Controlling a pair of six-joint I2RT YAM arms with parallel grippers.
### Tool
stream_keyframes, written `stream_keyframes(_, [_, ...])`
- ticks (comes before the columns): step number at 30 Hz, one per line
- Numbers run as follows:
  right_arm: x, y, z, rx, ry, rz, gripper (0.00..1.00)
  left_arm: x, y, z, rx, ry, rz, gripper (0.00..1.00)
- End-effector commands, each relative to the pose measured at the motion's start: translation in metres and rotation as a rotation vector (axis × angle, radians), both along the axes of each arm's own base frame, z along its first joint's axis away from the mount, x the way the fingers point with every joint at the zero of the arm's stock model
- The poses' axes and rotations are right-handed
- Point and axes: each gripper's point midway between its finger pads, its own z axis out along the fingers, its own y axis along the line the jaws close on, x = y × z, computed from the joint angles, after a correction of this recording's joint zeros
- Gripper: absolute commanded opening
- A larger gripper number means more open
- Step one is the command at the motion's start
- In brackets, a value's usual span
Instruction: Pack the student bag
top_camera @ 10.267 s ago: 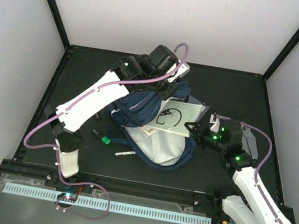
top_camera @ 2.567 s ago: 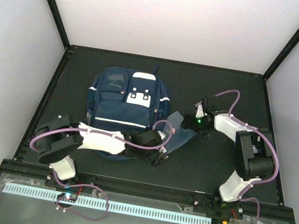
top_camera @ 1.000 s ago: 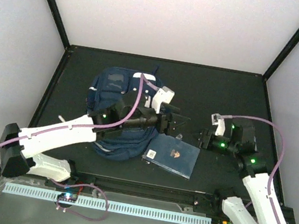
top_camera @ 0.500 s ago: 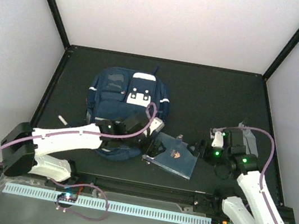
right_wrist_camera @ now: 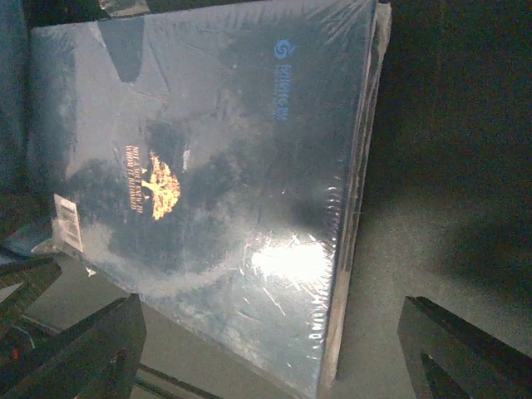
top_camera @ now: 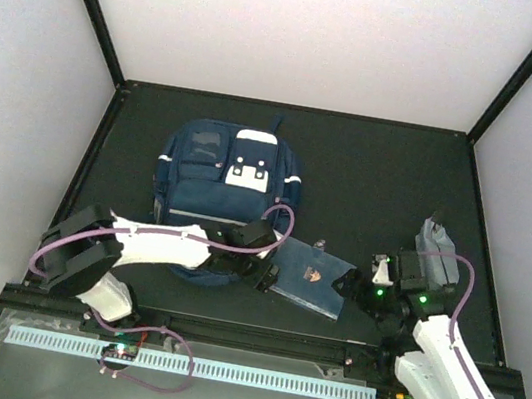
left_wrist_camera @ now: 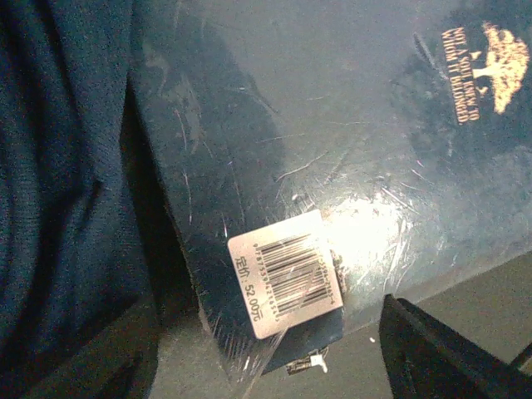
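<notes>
The student bag (top_camera: 224, 178), navy with white stripes and a white buckle patch, lies flat at the back left of the table. A dark blue shrink-wrapped book (top_camera: 309, 277) with a gold tree emblem lies to its right front, its left end against the bag. My left gripper (top_camera: 264, 275) is open at the book's left end; in the left wrist view its gripper (left_wrist_camera: 266, 366) straddles the corner bearing the barcode sticker (left_wrist_camera: 284, 283). My right gripper (top_camera: 353, 286) is open at the book's right end, and in the right wrist view the gripper (right_wrist_camera: 270, 357) spans the book (right_wrist_camera: 208, 183) corner.
A small grey pouch (top_camera: 438, 242) lies at the right, just behind my right arm. A small clip (top_camera: 319, 246) sits on the black table just behind the book. The near table rail (top_camera: 255, 334) runs close in front of the book.
The bag, crumpled earlier, now lies flat. My left arm has drawn back to the book's left end. My right gripper has opened and moved nearer to the book's right end.
</notes>
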Motion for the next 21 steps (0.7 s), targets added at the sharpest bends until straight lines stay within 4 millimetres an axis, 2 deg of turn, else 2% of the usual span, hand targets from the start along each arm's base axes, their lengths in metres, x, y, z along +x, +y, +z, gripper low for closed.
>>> stream_keyframes(1, [0.005, 0.001, -0.004, 0.004, -0.021, -0.014, 0.87, 0.0, -0.011, -0.001, -0.001, 0.054, 0.027, 0.71])
stream_keyframes(5, [0.005, 0.004, -0.01, 0.017, -0.015, -0.003, 0.85, -0.01, -0.011, -0.013, 0.006, 0.145, 0.086, 0.68])
stream_keyframes(9, [0.005, 0.007, -0.015, 0.034, -0.011, 0.013, 0.84, -0.016, -0.023, -0.023, -0.031, 0.179, 0.087, 0.64])
stream_keyframes(15, [0.006, 0.011, -0.026, 0.039, 0.013, 0.038, 0.83, -0.009, -0.037, -0.022, -0.081, 0.156, 0.083, 0.64])
stream_keyframes(19, [0.006, 0.019, -0.027, 0.076, 0.03, 0.064, 0.72, -0.008, -0.051, -0.021, -0.129, 0.169, 0.056, 0.64])
stream_keyframes(21, [0.006, 0.023, -0.022, 0.103, 0.024, 0.079, 0.61, -0.01, -0.062, -0.017, -0.185, 0.18, 0.032, 0.62])
